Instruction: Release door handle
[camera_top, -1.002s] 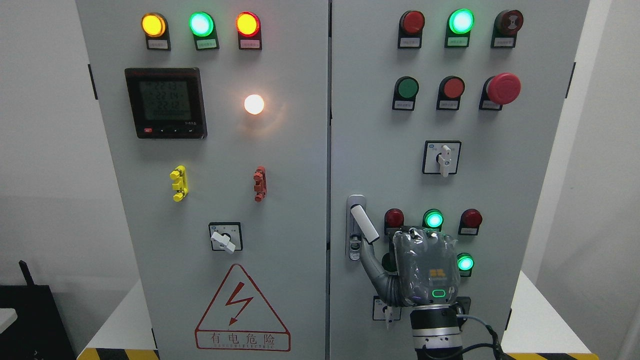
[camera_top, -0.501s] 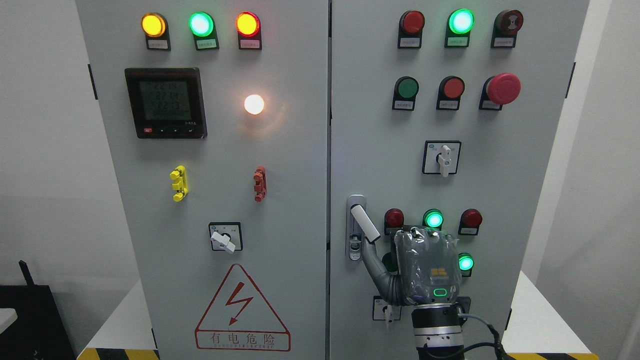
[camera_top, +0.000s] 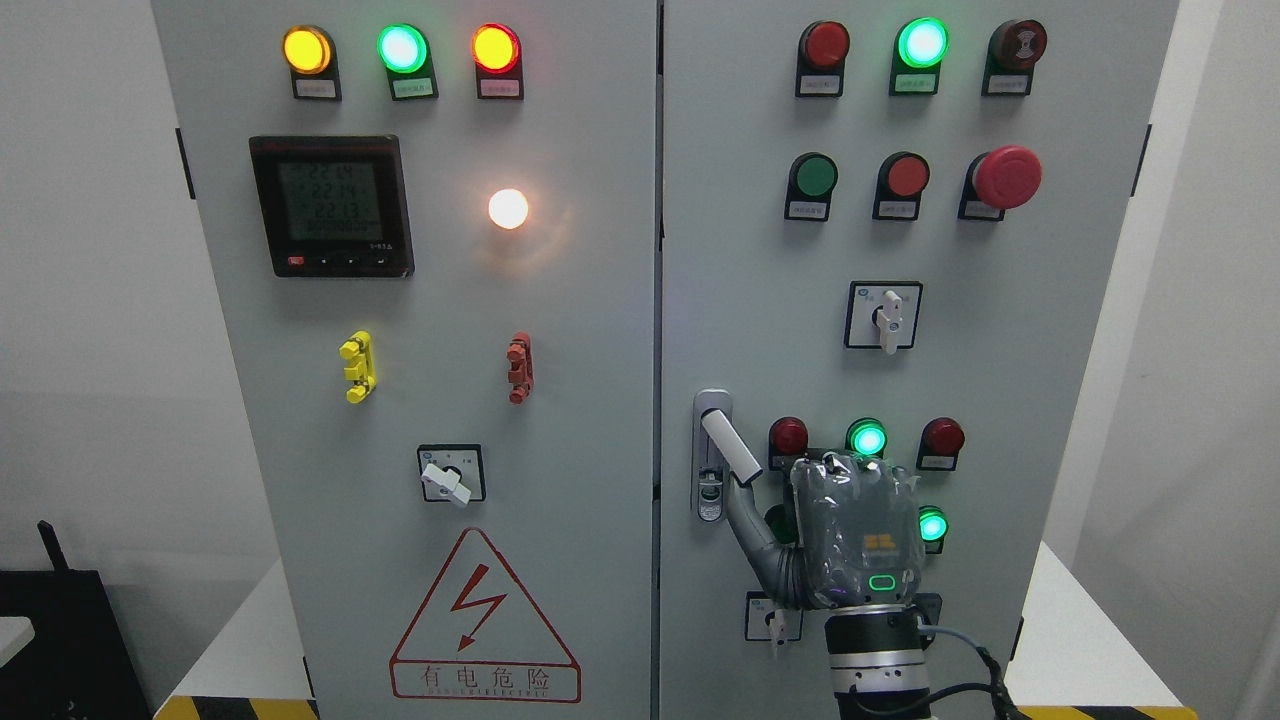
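Head view: right hand thumb touches door handle, nothing held

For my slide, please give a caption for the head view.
Right hand at the tilted white door handle on a grey control cabinet.

- On the red-edged warning triangle, low on the left door ahead of me, I read 有电危险 under a lightning bolt.
- The line beneath it is too small for me.
- The black meter shows digit rows, blurred.
- Button labels are unreadable.
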